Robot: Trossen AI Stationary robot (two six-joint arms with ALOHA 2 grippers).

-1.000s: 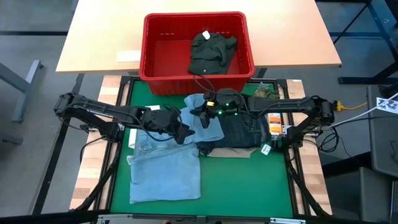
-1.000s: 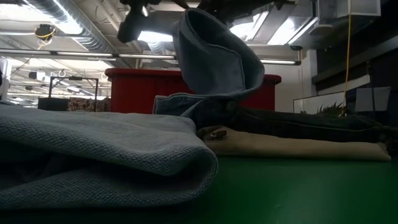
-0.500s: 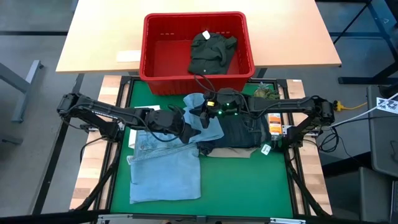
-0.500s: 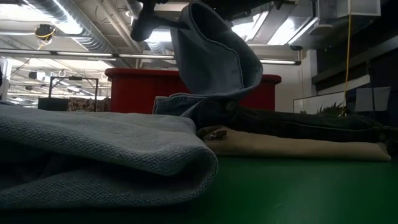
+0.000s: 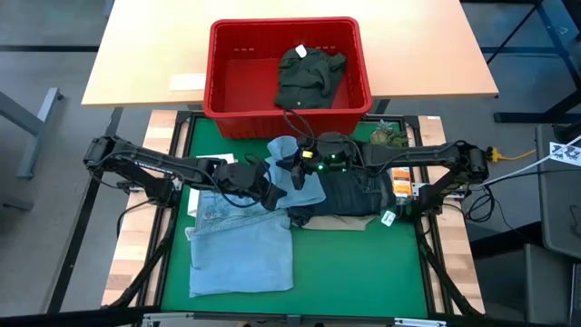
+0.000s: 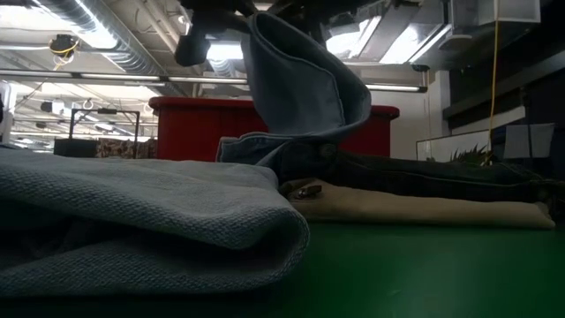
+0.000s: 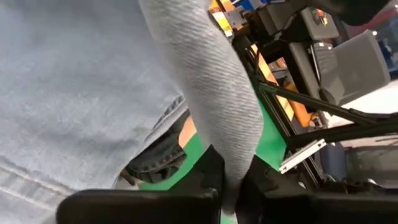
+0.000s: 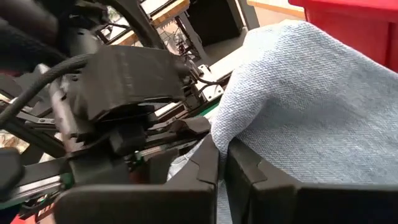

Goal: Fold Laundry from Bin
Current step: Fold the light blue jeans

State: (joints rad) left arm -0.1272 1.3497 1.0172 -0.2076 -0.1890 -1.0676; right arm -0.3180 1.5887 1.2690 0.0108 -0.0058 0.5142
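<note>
The light blue jeans (image 5: 241,250) lie spread on the green table, and one part is raised (image 6: 300,88) at the middle. My left gripper (image 5: 272,193) and my right gripper (image 5: 295,170) are both shut on this raised part, close together. To its right, folded dark navy jeans (image 5: 354,191) rest on beige trousers (image 6: 415,208). The red bin (image 5: 218,73) stands on the far wooden table, with a dark olive-green piece (image 5: 309,73) lying inside. My left gripper pinches a narrow fold of the light blue denim (image 7: 239,149) between its two fingers. It comes from the table's left, slanting down. The fold is held off the table, and the rest of the jeans lies flat below. My right gripper pinches the edge of the same raised denim (image 8: 233,134) between its two fingers, coming nearly level from the table's right. The cloth arches up over the fingers and is slack. Its lower part runs down to the table.
A small mottled object (image 5: 390,136) sits at the table's far right. Orange and white tags (image 5: 402,177) lie by the right arm. A white label (image 5: 189,82) lies left of the bin. Bare green surface (image 5: 363,272) is at the near right.
My left gripper has edged toward the table's right, closer to the raised denim. The top of the raised fold has sagged and leaned over a little. The rest of the jeans has stayed flat.
</note>
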